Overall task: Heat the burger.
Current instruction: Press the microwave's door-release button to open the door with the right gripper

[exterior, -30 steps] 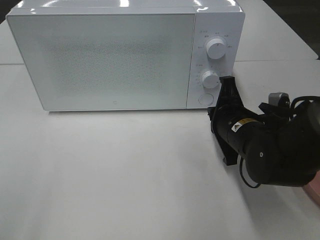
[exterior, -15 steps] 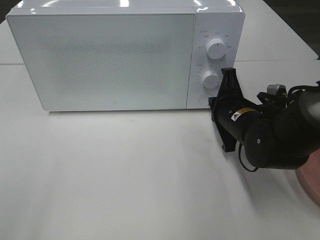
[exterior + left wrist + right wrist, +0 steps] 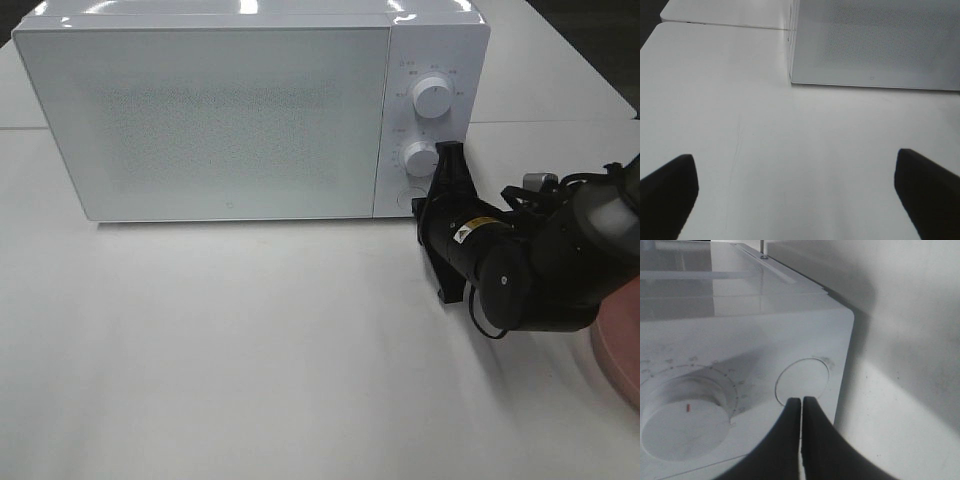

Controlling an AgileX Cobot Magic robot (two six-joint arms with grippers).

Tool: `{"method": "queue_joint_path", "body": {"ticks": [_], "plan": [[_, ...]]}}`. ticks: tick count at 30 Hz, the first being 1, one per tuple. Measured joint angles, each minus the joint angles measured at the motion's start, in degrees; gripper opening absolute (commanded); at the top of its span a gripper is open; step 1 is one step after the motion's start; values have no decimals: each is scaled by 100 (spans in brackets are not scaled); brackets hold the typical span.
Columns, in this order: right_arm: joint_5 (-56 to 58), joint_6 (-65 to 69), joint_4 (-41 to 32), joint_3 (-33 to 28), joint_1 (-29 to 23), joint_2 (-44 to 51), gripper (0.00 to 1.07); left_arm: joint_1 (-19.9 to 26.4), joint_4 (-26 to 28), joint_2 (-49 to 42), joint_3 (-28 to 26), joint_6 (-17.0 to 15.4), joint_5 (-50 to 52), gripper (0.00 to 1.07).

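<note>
Right tool [image 3: 801, 402], shut and empty, has its tips at the round button [image 3: 802, 376] on the microwave [image 3: 200, 110], centre-right of the high view. Left tool [image 3: 800, 195] stands wide open, empty, over the counter [image 3: 250, 350]. The burger is not visible in any view. A pink plate [image 3: 622, 345] sits at the right edge.

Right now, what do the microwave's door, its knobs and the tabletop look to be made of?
Door: probably glass or smooth plastic, white with a fine speckled dot screen. Knobs: likely moulded white plastic, satin, no glare. Tabletop: smooth matte white, perhaps laminate; unclear.
</note>
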State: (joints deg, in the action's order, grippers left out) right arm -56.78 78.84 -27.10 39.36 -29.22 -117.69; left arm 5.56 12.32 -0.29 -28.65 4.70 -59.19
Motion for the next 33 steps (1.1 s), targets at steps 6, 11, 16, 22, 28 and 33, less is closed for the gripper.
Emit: {"method": "queue_joint_path", "body": {"ticks": [6,11,16,22,28,33], "plan": [[0,74,-6,189,0,-166,0,0,0,0,0,0,0,100],[6,74,-34,321,63,-309,0,0,0,0,0,0,0,100],[6,74,-69,464,69,-424,0,0,0,0,0,0,0,100],[6,52,-160,642,69,-550,0,0,0,0,0,0,0,100],[23,0,-321,699,69,-567,0,0,0,0,0,0,0,100],[172,-74,-355,796,63,-579,0,0,0,0,0,0,0,100]]}}
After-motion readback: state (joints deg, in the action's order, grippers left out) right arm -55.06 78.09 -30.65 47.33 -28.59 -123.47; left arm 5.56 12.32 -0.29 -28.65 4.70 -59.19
